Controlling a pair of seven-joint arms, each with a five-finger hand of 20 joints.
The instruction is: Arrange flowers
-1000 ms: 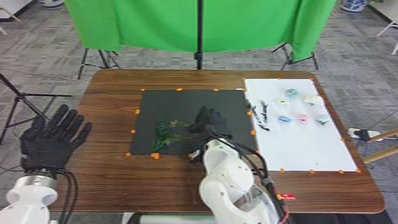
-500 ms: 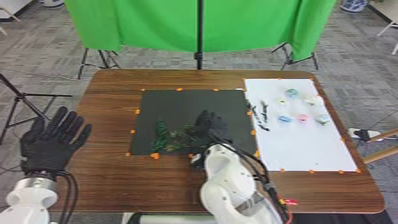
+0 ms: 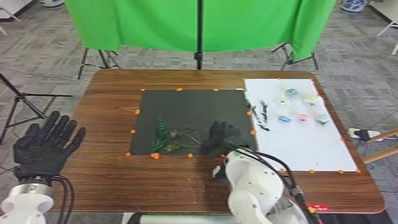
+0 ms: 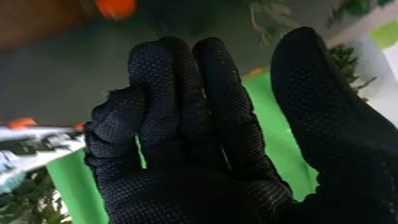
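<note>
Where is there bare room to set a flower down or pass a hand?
Free: the black sheet's far part, beyond the green sprigs and right hand, and the white sheet's near part. Crowded: the white sheet's far part, with blossoms and dark twigs.

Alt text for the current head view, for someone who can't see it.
The right robot hand is at the lower right of a black mat, beside green sprigs. Pale flower heads sit on a white sheet to the right, while the left robot hand is open at the far left.
</note>
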